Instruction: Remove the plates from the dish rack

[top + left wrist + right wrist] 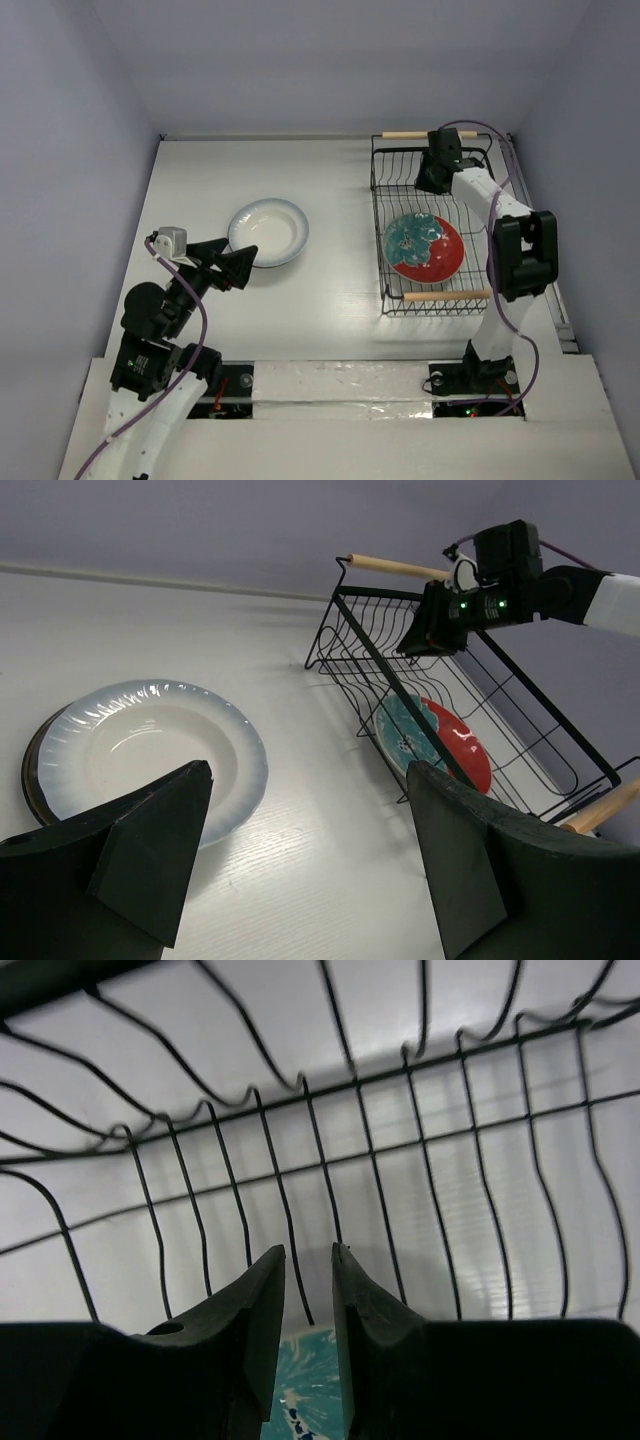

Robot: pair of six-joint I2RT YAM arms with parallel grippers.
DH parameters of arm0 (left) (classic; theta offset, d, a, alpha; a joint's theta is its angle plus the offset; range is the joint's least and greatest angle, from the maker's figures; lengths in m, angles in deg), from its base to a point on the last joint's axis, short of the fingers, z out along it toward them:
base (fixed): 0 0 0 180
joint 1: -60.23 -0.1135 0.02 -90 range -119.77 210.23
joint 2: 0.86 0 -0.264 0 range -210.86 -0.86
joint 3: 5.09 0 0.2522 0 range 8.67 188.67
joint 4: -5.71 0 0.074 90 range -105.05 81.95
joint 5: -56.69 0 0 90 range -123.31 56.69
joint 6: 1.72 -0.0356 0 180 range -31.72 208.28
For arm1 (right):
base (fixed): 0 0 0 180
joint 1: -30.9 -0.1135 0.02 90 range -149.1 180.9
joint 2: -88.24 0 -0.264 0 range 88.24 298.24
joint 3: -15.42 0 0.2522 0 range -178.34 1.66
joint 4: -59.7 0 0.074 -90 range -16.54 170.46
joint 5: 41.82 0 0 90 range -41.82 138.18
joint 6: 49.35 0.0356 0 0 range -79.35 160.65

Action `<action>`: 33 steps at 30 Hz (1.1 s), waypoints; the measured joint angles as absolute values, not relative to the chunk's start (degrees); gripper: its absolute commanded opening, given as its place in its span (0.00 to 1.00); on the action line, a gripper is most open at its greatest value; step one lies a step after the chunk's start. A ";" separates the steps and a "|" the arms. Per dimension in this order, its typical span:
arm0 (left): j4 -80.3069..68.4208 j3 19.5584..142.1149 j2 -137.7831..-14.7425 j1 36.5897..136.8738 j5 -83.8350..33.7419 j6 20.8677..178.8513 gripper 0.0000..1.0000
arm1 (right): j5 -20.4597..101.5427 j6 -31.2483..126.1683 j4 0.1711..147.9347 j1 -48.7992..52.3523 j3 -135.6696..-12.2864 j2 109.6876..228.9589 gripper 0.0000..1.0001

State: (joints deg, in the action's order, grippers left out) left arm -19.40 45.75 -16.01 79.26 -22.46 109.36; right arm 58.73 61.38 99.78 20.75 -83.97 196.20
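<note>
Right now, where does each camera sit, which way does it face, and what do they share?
Top: above and behind the arms, looking down on the table; both arms show, left gripper near the white plate, right gripper in the rack.
Left wrist: on the left arm, facing across the table toward the rack; its open gripper shows.
Right wrist: inside the rack, facing its wires; its narrowly parted gripper shows.
Shared: top and left wrist both see white plate, rack, red plate.
</note>
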 measured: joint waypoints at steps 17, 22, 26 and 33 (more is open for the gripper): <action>-19.40 45.75 -13.04 81.23 -22.91 109.36 0.78 | 61.29 62.93 101.12 28.20 -59.31 177.06 0.92; -19.40 45.75 -11.58 83.13 -23.50 109.36 0.79 | 59.67 62.71 102.60 31.85 -57.37 176.99 0.90; -19.45 45.75 -11.23 84.66 -23.99 109.36 0.79 | 56.21 62.71 102.56 34.11 -56.73 177.06 0.84; -19.47 45.75 -9.98 85.47 -25.01 109.38 0.80 | 50.20 62.12 102.56 36.20 -55.14 178.72 0.81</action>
